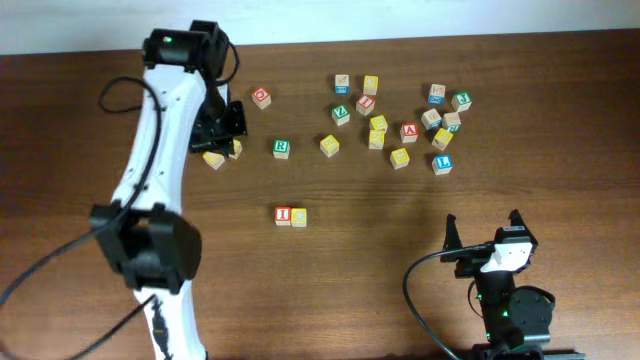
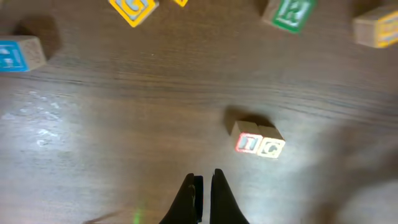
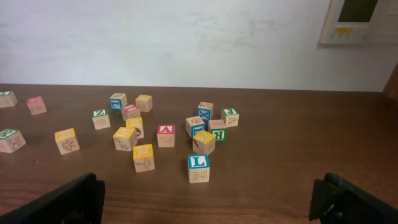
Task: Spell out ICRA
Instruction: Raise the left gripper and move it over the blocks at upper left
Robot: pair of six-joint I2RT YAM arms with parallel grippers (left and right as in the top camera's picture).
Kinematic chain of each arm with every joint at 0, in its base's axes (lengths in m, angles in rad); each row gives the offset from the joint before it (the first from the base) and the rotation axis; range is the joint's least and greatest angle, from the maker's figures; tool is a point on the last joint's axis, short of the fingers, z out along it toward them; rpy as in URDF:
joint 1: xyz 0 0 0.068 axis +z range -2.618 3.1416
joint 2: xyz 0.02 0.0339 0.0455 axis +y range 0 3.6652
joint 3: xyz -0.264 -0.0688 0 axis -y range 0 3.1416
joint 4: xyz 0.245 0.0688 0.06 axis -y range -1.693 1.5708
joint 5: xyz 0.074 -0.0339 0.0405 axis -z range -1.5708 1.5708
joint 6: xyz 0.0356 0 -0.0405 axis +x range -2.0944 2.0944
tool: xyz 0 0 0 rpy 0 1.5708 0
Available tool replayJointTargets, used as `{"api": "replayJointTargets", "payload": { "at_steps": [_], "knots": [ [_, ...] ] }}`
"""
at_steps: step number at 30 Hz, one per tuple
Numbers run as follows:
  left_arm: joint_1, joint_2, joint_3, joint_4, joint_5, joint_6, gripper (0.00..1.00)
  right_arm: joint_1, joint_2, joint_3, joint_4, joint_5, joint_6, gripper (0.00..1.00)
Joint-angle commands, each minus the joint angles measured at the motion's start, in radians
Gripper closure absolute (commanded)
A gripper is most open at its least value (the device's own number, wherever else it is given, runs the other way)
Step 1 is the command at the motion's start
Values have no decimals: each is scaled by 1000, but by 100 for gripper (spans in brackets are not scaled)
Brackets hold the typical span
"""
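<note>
I (image 1: 283,215) and C (image 1: 299,216) sit touching, side by side, in a bare stretch of the tabletop (image 1: 380,290) nearer the arms' bases; read from overhead they make the first half of the word, and the room to the right of C looks kept free for the two letters not yet placed. R (image 1: 281,147) stands alone, well apart from the pair and farther from the bases; A (image 1: 409,132) lies in the loose scatter of other cubes (image 1: 400,157) on the right; neither has been set in line, so the task is about half done by my reckoning.

The left arm (image 1: 160,130) runs from the near edge out toward the far one, then folds back at the wrist so that the left pincer (image 2: 202,190) hangs above the wood, to the left of R and near a yellow cube (image 1: 213,159); its fingers are pressed together with nothing between them; it would have to part them before taking R, the closer letter. The right arm (image 1: 515,310) is tucked low by its base; the right pincer (image 1: 484,228) stands wide apart and empty, pointing toward the scatter, well short of A.
</note>
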State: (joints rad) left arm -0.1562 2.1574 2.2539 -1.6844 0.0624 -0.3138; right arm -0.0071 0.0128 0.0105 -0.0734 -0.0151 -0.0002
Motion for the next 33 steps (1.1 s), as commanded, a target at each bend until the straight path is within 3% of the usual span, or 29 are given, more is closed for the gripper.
{"api": "replayJointTargets", "payload": {
  "at_steps": [1, 6, 11, 13, 18, 21, 29, 33],
  "knots": [
    [2, -179, 12, -4, -18, 25, 100, -6, -5, -5, -6, 9, -3, 2],
    [2, -319, -122, -4, -18, 24, 100, -6, -5, -5, -6, 9, -3, 2],
    [2, -336, -275, 39, -19, 24, 100, -6, -5, -5, -6, 9, -3, 2],
    [2, -335, -304, 106, -19, 24, 94, -6, -5, -5, -6, 9, -3, 2],
    [2, -335, -308, 214, -30, 24, 57, -6, -5, -5, -6, 9, -3, 2],
    [2, -335, -308, 276, -30, 24, 4, -6, -5, -5, -6, 9, -3, 2],
    [2, -335, -308, 310, -34, 25, 1, -6, -5, -5, -6, 9, -3, 2],
    [2, -333, -308, 402, -139, 24, 1, -6, -5, -5, -6, 9, -3, 2]
  ]
}}
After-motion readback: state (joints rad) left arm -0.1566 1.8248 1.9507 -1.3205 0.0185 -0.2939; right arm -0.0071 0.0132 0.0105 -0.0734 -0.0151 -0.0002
